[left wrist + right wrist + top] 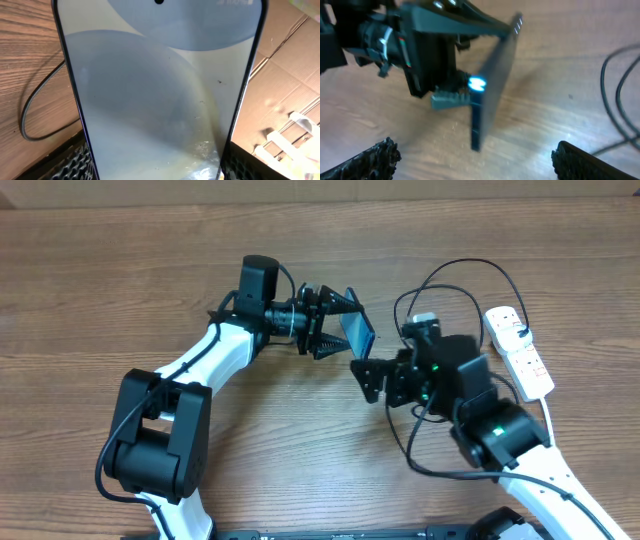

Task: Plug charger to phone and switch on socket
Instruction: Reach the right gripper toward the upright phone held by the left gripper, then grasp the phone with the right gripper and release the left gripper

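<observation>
Left gripper [338, 325] is clamped on the phone [360, 332], one finger on each long edge. It holds the phone off the table [120, 280], tilted, with one short end toward the right arm. Right gripper [368, 375] is spread wide and empty, just beside that end and not touching it. The charger [470, 265] lies in loose loops around the right arm, and we cannot pick out its connector tip in any view. The socket [520, 352] is flat on the table at the far right, well apart from the phone. We judge the phone light, rigid, slick glass and breakable, so the edge grip is right; don't squeeze the screen. The cable is thin and limp and won't push, so we'd pinch it right behind the connector tip, not mid-loop, where it would just flop.
</observation>
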Controlling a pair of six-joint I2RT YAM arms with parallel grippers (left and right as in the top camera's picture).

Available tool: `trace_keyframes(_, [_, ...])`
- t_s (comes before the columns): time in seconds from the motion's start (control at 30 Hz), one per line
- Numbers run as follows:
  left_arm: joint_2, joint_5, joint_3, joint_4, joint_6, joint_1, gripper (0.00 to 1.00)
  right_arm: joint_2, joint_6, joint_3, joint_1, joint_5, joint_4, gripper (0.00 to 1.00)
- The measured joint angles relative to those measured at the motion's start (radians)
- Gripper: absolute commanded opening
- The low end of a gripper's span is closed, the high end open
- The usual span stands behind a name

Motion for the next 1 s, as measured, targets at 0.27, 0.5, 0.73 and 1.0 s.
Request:
trace_keyframes(0.27, [0.000, -0.009, 0.000, 0.000, -0.009, 0.002, 0.36, 0.127, -0.003, 0.000, 0.116, 0.242, 0.136, 0.89])
trace_keyframes(0.5, [0.000, -0.011, 0.000, 0.000, -0.009, 0.002, 0.36, 0.206, -0.006, 0.000, 0.129, 0.311, 0.225, 0.72])
trace_keyframes(0.73, [0.000, -0.015, 0.000, 0.000, -0.009, 0.002, 0.36, 0.216, -0.003, 0.000, 0.129, 0.330, 0.254, 0.61])
trace_keyframes(1.0, [0.000, -0.016, 0.000, 0.000, -0.009, 0.002, 0.35, 0.279, -0.004, 0.000, 0.129, 0.333, 0.303, 0.53])
